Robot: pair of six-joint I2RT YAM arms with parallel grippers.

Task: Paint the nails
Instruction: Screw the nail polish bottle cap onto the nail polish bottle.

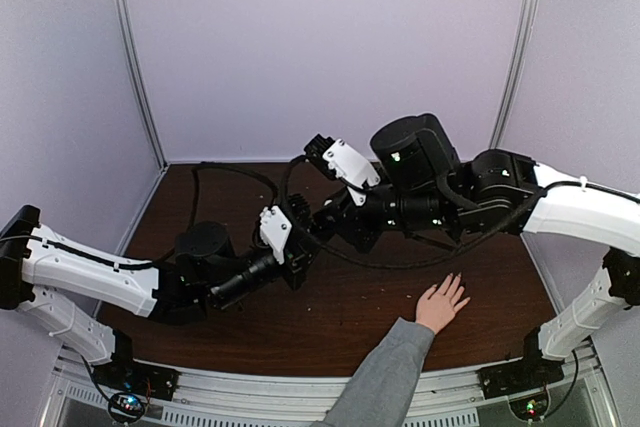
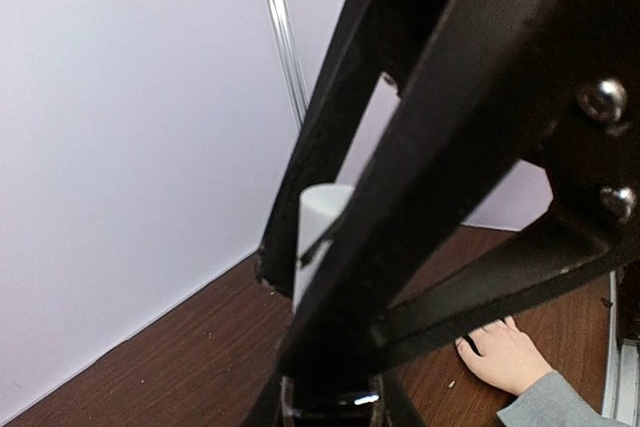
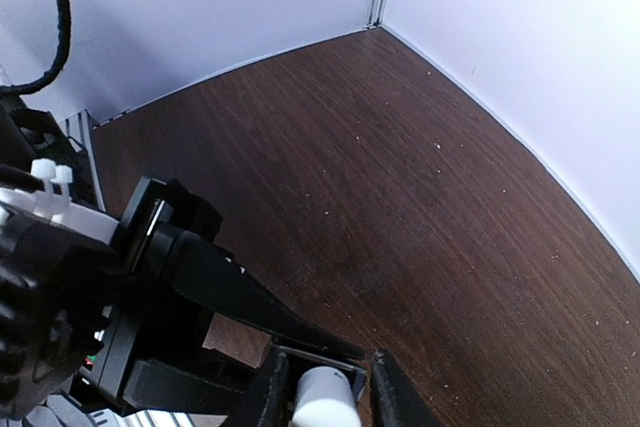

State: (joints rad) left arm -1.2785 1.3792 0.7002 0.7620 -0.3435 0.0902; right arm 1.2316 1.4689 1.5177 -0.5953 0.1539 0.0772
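Nails [image 1: 455,280] sit at the tips of a person's hand [image 1: 442,303], which lies flat on the dark wooden bench [image 1: 330,332] at its near right, fingers fanned and pointing toward the back wall. They are too small in the overhead view for their finish to be judged. A grey sleeve [image 1: 385,385] runs from the wrist down to the near edge. Both robot arms reach inward and meet over the middle of the bench, to the left of the person's hand and apart from it. The right hand [image 3: 322,392] is opening, letting go of a white cap [image 3: 325,402] between its two fingers at the bottom of its own wrist view. The left hand [image 2: 330,409] is closed on a small dark bottle [image 2: 335,402] — only a glossy sliver of it shows at the lower edge of the left wrist view, directly under the white cap. Whether cap and bottle are joined or apart cannot be told. In the left wrist view the person's hand shows low on the right, resting on the wood.
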